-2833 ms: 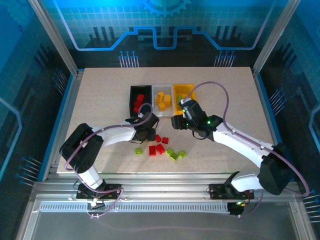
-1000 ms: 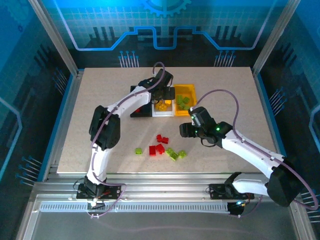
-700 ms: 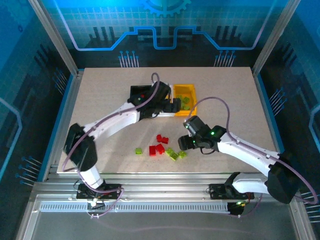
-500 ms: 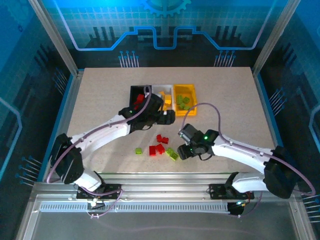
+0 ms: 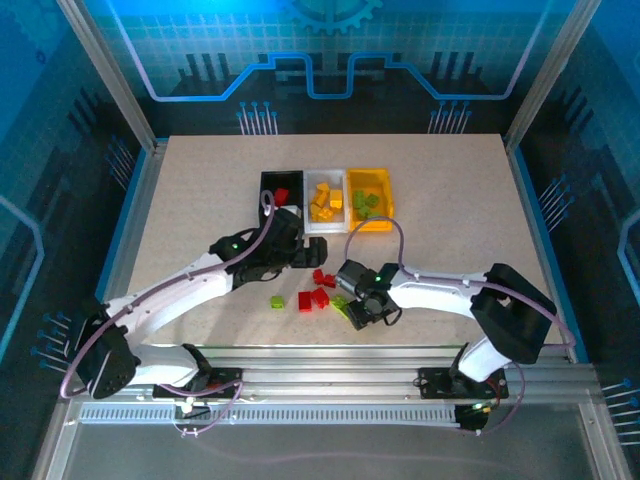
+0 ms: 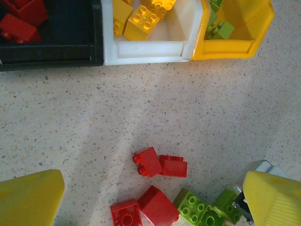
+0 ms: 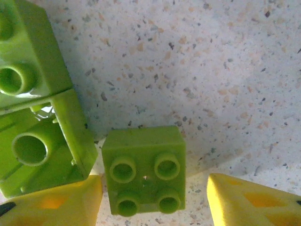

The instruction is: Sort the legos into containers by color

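Inspection of the tabletop (image 5: 450, 200), run from the remote station.

1. Containers: I find three bins in a row, side by side, at mid-width in the far half of the tabletop. The black bin (image 6: 51, 52) holds red bricks (image 6: 19, 19). The white bin (image 6: 150, 47) holds yellow bricks (image 6: 141, 21). The yellow-orange bin (image 6: 244, 23) holds green bricks (image 6: 221, 28).

2. Loose legos: a cluster lies between the bins and the near edge, at mid-width. I count four loose red bricks: one touching pair (image 6: 160, 165) and a second pair (image 6: 146, 209) nearer the edge. Green bricks (image 6: 197, 209) lie just to the right of the second pair. One single green brick (image 5: 277, 301) sits apart, left of the cluster.

3. Left gripper (image 5: 305, 258): it hangs above the red bricks. Its jaws are spread wide and hold nothing.

4. Right gripper (image 7: 150, 197): it is down at the green end of the cluster. A green four-stud brick (image 7: 143, 176) lies studs up between its fingers. The finger (image 7: 51, 202) on the left of the wrist view is at the brick's edge. The other finger (image 7: 254, 202) stands clear of it with bare tabletop between. I record the jaws as parted and the brick as not gripped.

5. Two more green bricks (image 7: 42, 150) lie touching each other just beside that brick.
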You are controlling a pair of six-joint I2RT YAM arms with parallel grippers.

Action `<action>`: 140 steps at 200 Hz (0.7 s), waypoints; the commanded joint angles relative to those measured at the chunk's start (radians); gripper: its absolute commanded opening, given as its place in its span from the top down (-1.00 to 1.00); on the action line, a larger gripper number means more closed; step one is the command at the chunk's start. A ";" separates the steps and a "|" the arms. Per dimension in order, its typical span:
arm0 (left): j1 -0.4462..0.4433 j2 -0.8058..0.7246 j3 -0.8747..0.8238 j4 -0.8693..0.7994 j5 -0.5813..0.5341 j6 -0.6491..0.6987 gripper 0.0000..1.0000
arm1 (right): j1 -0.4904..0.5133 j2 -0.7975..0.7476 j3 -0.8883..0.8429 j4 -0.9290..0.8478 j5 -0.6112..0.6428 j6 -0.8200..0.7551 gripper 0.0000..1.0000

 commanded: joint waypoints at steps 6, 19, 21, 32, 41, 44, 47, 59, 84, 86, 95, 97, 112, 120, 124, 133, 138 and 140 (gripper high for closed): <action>0.001 -0.028 -0.039 -0.027 -0.029 -0.021 -0.98 | -0.033 0.041 0.027 0.043 0.039 -0.011 -0.14; 0.001 -0.030 -0.045 -0.029 -0.028 -0.023 -0.98 | -0.039 0.042 0.024 0.048 0.027 -0.017 -0.04; 0.002 -0.031 -0.046 -0.029 -0.028 -0.023 -0.98 | -0.039 0.042 0.024 0.049 0.027 -0.017 -0.02; 0.002 -0.034 -0.051 -0.031 -0.032 -0.021 -0.98 | -0.041 0.034 0.019 0.050 0.022 -0.017 0.11; 0.003 -0.036 -0.052 -0.034 -0.035 -0.022 -0.98 | -0.047 0.021 0.010 0.051 0.021 -0.014 0.21; 0.002 -0.038 -0.054 -0.034 -0.036 -0.022 -0.98 | -0.050 0.014 0.007 0.051 0.022 -0.014 0.24; 0.002 -0.038 -0.056 -0.033 -0.037 -0.022 -0.98 | -0.051 0.007 0.003 0.053 0.022 -0.014 0.26; 0.003 -0.042 -0.061 -0.033 -0.039 -0.023 -0.98 | -0.065 -0.025 -0.005 0.049 0.028 -0.012 0.31; 0.002 -0.056 -0.083 -0.029 -0.046 -0.031 -0.98 | -0.102 -0.112 -0.007 0.021 0.053 -0.023 0.35; 0.003 -0.058 -0.085 -0.028 -0.046 -0.031 -0.98 | -0.105 -0.120 -0.006 0.018 0.055 -0.025 0.35; 0.003 -0.066 -0.099 -0.025 -0.047 -0.034 -0.98 | -0.124 -0.156 0.005 0.007 0.061 -0.035 0.34; 0.002 -0.068 -0.101 -0.026 -0.049 -0.037 -0.98 | -0.128 -0.162 0.010 0.005 0.061 -0.038 0.34; 0.002 -0.083 -0.123 -0.026 -0.053 -0.047 -0.98 | -0.177 -0.202 0.049 0.001 0.054 -0.062 0.34; 0.003 -0.090 -0.137 -0.026 -0.053 -0.055 -0.98 | -0.205 -0.207 0.096 0.002 0.048 -0.073 0.33; 0.003 -0.093 -0.143 -0.025 -0.054 -0.060 -0.98 | -0.220 -0.205 0.113 0.006 0.048 -0.078 0.33; 0.003 -0.102 -0.157 -0.025 -0.050 -0.069 -0.98 | -0.251 -0.192 0.160 0.018 0.050 -0.090 0.33; 0.002 -0.104 -0.164 -0.025 -0.050 -0.072 -0.98 | -0.268 -0.180 0.185 0.028 0.050 -0.093 0.33; 0.003 -0.105 -0.166 -0.026 -0.049 -0.074 -0.98 | -0.277 -0.173 0.194 0.034 0.049 -0.095 0.33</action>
